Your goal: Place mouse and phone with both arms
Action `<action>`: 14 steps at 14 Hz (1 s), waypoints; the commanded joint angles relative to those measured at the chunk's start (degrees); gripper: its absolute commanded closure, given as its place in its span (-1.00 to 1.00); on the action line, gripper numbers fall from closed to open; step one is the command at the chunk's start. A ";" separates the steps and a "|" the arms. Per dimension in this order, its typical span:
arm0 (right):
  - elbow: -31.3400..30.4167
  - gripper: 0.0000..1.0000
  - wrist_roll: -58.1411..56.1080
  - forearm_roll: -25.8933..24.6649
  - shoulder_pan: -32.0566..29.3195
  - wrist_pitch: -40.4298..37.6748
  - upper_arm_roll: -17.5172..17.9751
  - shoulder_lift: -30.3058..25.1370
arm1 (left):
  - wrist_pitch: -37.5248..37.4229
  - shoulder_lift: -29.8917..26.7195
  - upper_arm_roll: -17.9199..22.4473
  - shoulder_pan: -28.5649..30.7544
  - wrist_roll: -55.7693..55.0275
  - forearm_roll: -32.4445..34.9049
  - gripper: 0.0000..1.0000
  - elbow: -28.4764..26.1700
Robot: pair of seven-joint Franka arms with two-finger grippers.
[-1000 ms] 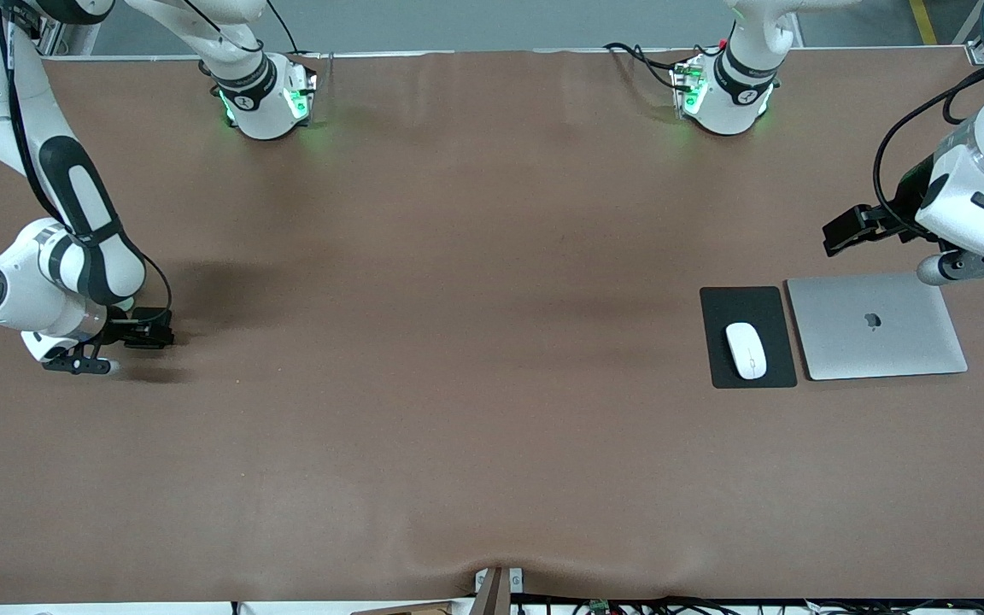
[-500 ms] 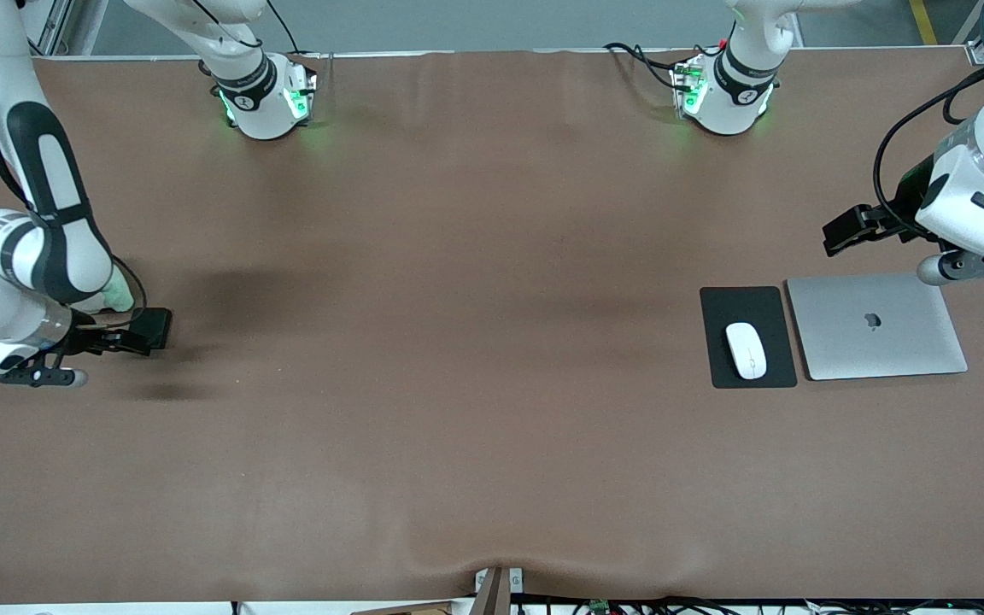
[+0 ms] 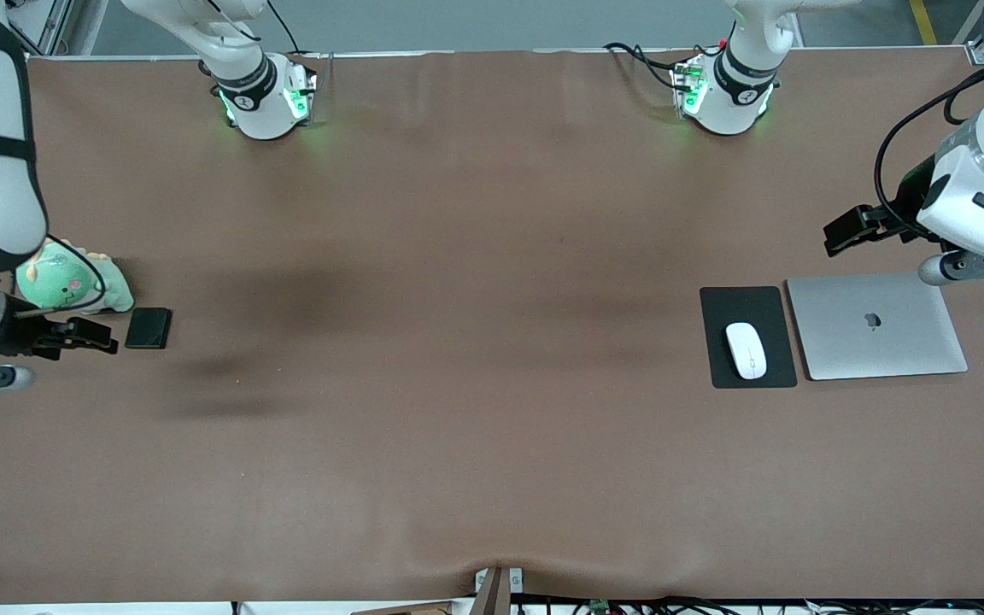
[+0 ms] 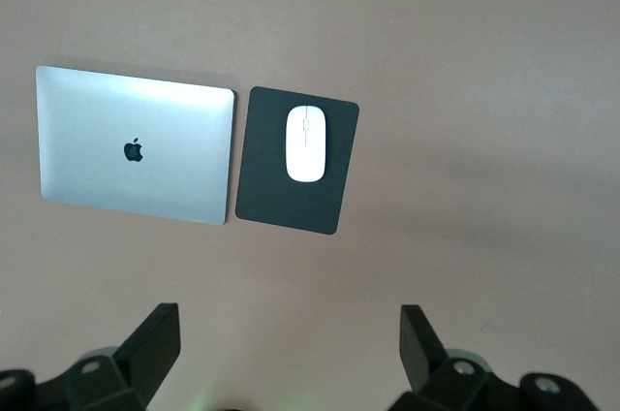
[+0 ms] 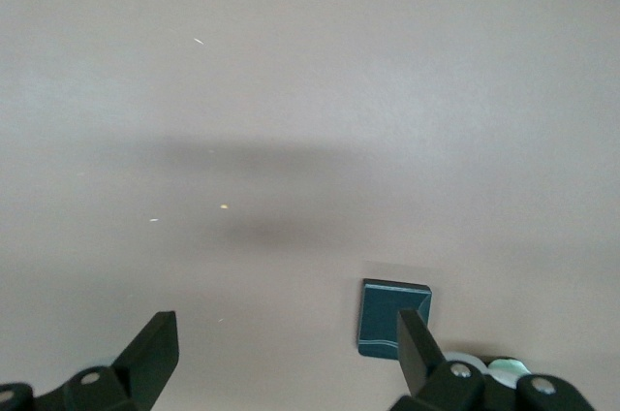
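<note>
One green plush toy (image 3: 65, 284) sits just beside the phone (image 3: 149, 328).

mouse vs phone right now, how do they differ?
Colour: the mouse is glossy white, the phone is black.
Shape: the mouse is a rounded oval, the phone a flat slab with rounded corners.
Support: the mouse lies on a black mouse pad beside a closed silver laptop; the phone lies on the bare table beside a green plush toy, at the right arm's end.
Shared: both lie flat, neither held.
</note>
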 commanded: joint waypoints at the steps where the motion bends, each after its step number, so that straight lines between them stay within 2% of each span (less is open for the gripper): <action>1: 6.92 -1.00 0.41 -1.60 2.14 -7.02 -0.26 -1.01 | 0.22 0.11 -0.07 -0.10 0.24 -0.74 -1.00 0.49; 3: 7.11 -1.00 3.90 -4.31 6.36 -8.79 -0.44 -3.91 | 0.22 0.11 -0.07 -0.28 0.24 -0.65 -1.00 0.49; 5: 6.59 -1.00 7.26 -5.91 6.38 -11.77 0.79 -7.34 | 0.22 0.11 -0.07 -0.10 0.24 -0.82 -1.00 0.23; 6: 6.76 -1.00 7.27 -6.00 5.16 -14.48 2.10 -9.09 | 0.22 0.11 -0.16 -0.01 0.41 -0.74 -1.00 0.23; 9: 6.41 -1.00 7.36 -5.91 3.30 -20.21 2.72 -12.97 | 0.13 0.03 -0.51 -0.54 0.77 0.22 -1.00 0.23; 12: 6.41 -1.00 7.79 -5.91 2.25 -24.60 2.90 -16.13 | -0.31 -0.15 -2.00 -0.45 0.85 2.25 -1.00 0.06; 14: 4.58 -1.00 8.15 -5.91 0.23 -25.76 4.21 -18.59 | -0.48 -0.50 -2.10 -0.36 1.03 2.25 -1.00 -0.29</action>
